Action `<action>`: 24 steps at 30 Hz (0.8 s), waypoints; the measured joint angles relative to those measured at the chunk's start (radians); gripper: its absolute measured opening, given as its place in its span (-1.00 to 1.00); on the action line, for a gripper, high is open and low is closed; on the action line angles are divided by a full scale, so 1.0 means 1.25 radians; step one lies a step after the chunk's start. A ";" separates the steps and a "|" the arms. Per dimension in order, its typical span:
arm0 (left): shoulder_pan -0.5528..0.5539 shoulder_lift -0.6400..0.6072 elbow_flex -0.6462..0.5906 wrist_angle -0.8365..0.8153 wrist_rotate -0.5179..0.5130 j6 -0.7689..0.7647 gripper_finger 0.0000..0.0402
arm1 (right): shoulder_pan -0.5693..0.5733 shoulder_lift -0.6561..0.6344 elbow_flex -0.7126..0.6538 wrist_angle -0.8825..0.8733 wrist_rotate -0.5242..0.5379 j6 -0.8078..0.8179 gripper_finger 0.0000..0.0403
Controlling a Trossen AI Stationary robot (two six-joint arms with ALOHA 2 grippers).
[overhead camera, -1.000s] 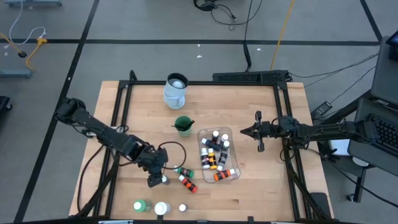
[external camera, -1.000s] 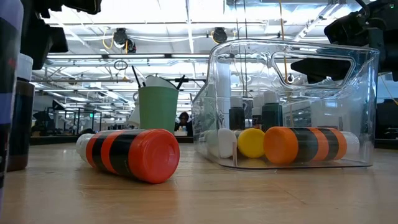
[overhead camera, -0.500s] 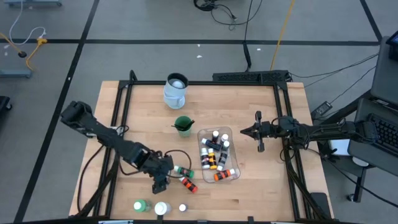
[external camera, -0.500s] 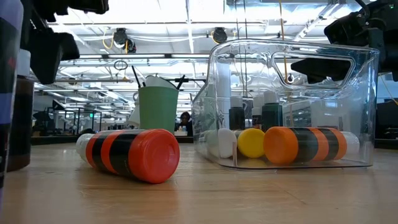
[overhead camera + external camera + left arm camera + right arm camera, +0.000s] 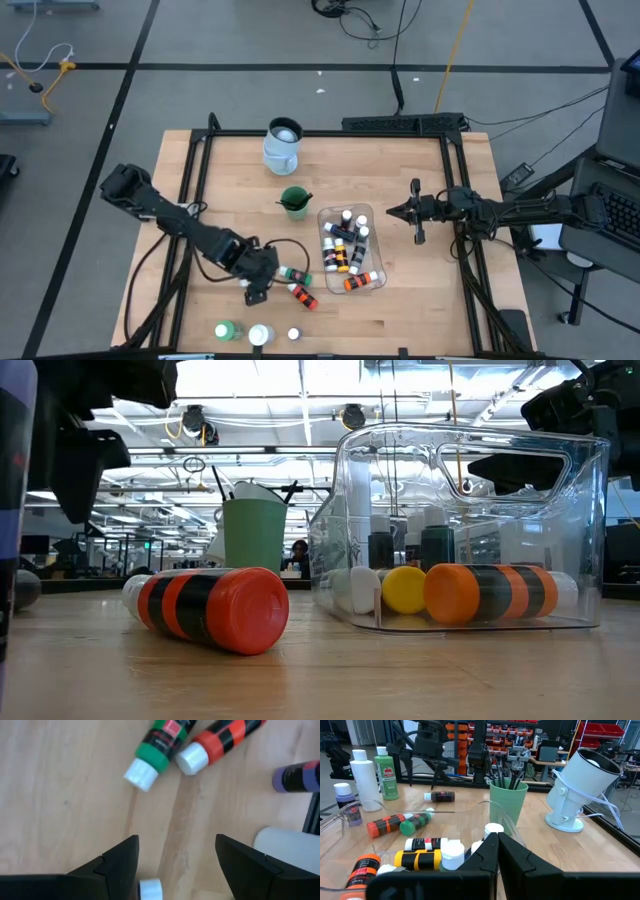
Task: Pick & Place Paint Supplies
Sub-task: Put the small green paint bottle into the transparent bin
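Observation:
My left gripper hangs open, pointing steeply down over a small dark paint bottle that lies on its side on the table. The bottle's white cap shows between the two fingers, untouched as far as I can see. Just beyond lie a green bottle and a red-and-black bottle, which also shows in the low view. A clear tub holds several bottles. My right gripper waits shut at the table's right side, level, with nothing in it.
A large green bottle, a white jar and a small purple bottle stand at the near edge. A green cup with dark brushes stands mid-table. A pale jug is at the far edge.
My left gripper has come down and shifted a little toward the table's right, toward the lying bottles. The dark bottle, which stood upright beside it, has fallen on its side, its white cap now toward the near edge.

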 joint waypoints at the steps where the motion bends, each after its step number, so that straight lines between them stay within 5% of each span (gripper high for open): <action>1: 0.003 0.000 0.000 0.001 0.000 0.002 0.33 | 0.000 0.000 0.000 0.000 0.000 0.000 -0.98; 24: 0.017 0.000 0.000 0.000 0.021 -0.010 0.32 | 0.000 0.000 0.000 0.000 0.000 -0.001 -0.98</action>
